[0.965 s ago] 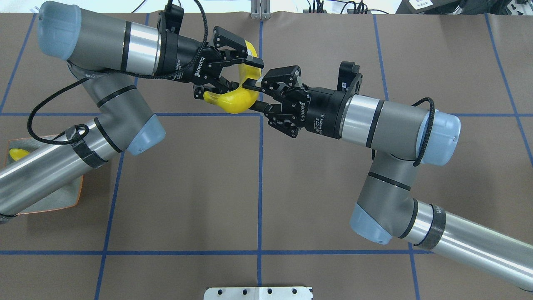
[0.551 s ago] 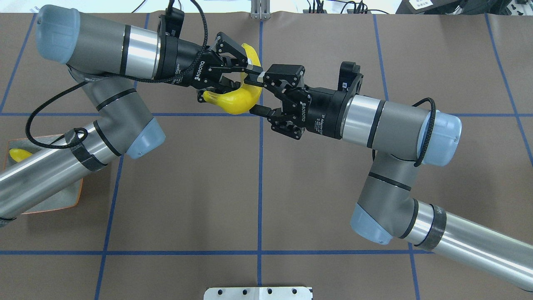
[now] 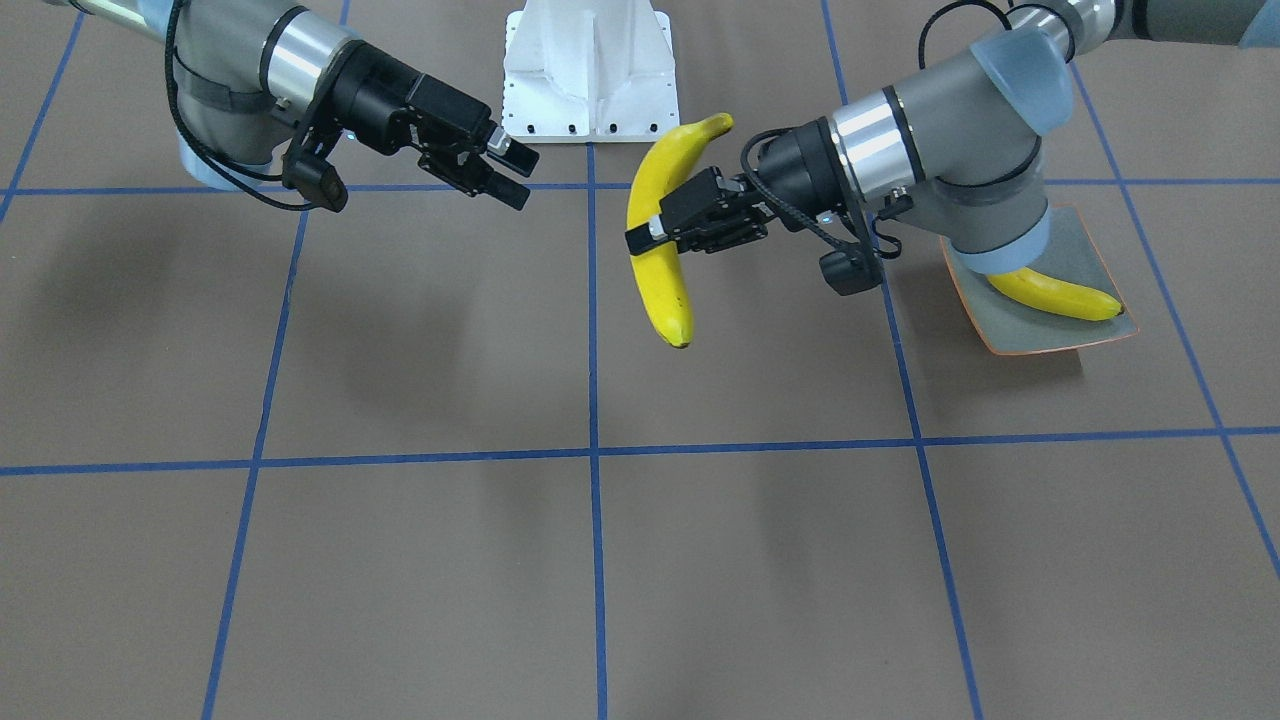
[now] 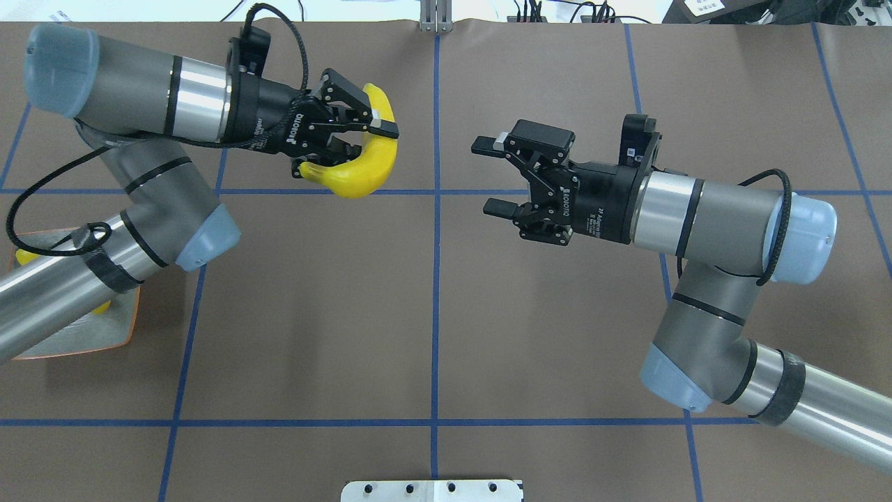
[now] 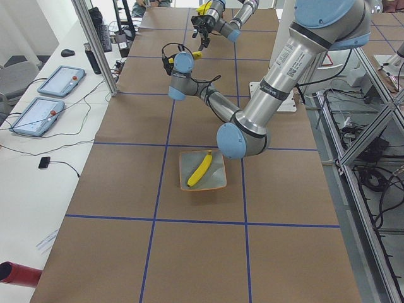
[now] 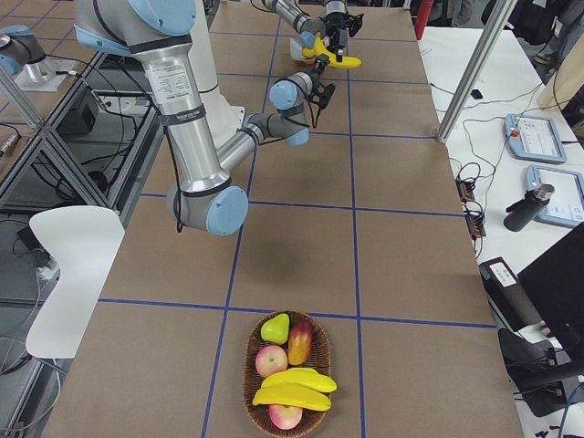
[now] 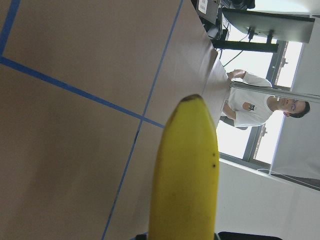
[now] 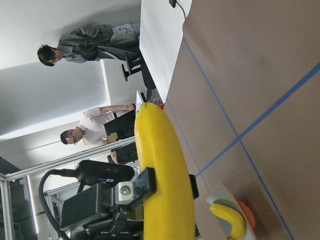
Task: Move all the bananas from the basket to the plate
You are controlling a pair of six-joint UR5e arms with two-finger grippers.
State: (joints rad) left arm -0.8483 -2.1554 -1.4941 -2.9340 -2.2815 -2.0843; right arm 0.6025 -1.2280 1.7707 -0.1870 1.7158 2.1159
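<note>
At the table's 9 o'clock edge in the overhead view lies the shallow square grey-green plate with an orange rim (image 4: 83, 333). It carries 1 glossy yellow banana (image 3: 1055, 293), mostly hidden there under the left forearm.

Toward 11 o'clock, the left gripper (image 4: 373, 143) is clamped across the middle of a second bright yellow curved banana (image 4: 366, 174), likely so it balances. The fruit hangs clear of the table, dark tip down. The left wrist slants downward, pointing to 3 o'clock.

At 2 o'clock, the right gripper (image 4: 488, 176) faces 9 o'clock, jaws spread wide and empty, well apart from the fruit.

The oval wicker basket (image 6: 248, 370), at the table's far right end, holds 2 more yellow bananas (image 6: 294, 388) among other fruit. The plate sits on the left arm's side, so that arm probably delivers.
</note>
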